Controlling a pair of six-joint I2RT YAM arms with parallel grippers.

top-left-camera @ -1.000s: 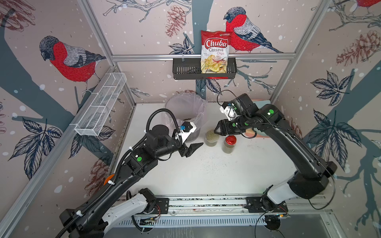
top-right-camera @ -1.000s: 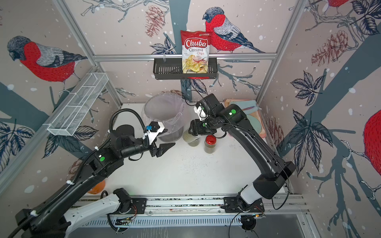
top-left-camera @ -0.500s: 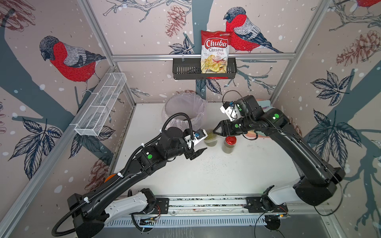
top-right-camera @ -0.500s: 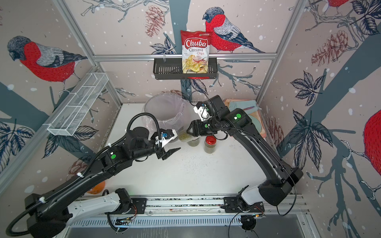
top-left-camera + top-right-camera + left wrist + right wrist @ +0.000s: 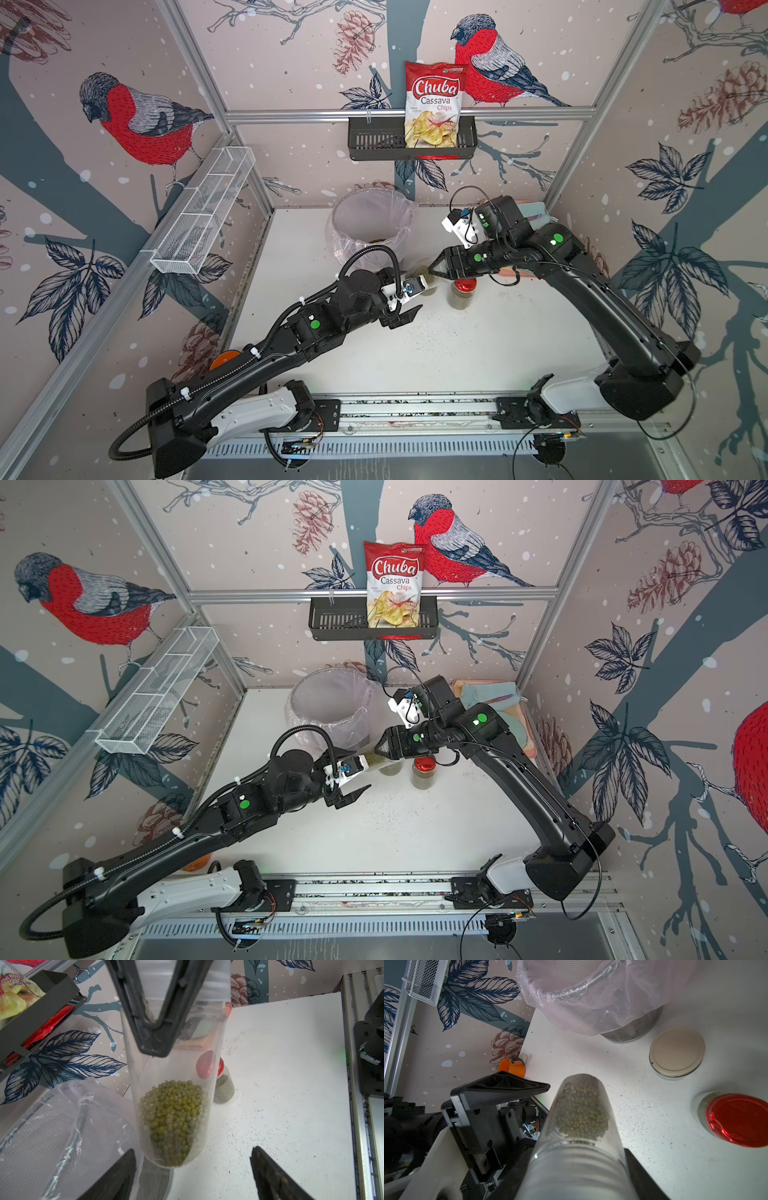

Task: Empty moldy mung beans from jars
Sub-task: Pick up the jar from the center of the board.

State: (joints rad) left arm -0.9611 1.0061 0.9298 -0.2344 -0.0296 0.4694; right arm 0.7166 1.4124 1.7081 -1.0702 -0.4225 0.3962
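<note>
Left jaws stood spread; right jaws pinched the lidless jar at its neck, tilted just beside the bin, in both top views | left wrist: mung beans lay heaped at the jar's closed end, between the spread jaws | right wrist: beige-lidded jar and red-lidded jar stood on the worktop

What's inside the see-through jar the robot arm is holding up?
Green mung beans, piled at the closed end of the lidless jar. The right gripper covers part of its neck, so that bit is hidden.
</note>
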